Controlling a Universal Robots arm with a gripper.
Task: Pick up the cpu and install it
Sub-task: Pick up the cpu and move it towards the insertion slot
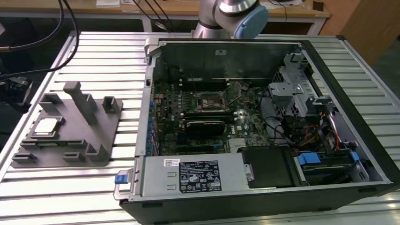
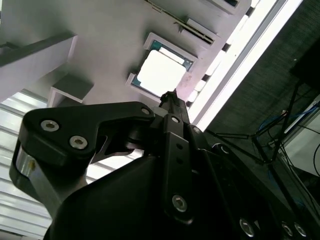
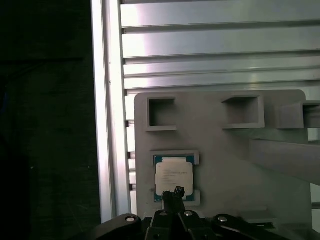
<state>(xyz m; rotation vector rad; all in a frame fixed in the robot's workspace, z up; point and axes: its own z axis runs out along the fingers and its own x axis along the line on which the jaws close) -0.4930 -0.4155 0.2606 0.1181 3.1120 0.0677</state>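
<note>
Firstly, one cpu [image 1: 47, 126] was found, lying flat with its shiny top up in a shallow recess of the single grey tray [image 1: 93, 129], on the exterior view's left. Being square, it had no long axis; its edges ran parallel to the recess walls and to the tray's sides, as both wrist views showed [image 3: 173, 175] [image 2: 162, 72].

One gripper [image 3: 173, 192] was seen in both wrist views [image 2: 169, 96], its fingers brought together to a narrow tip with nothing between them. That tip overlapped one edge of the cpu; it was not touching the chip.

One open computer case [image 1: 350, 70] stood well apart on the exterior view's right, with one socket [image 1: 209, 101] on its board. One tall upright post rose from the tray.
</note>
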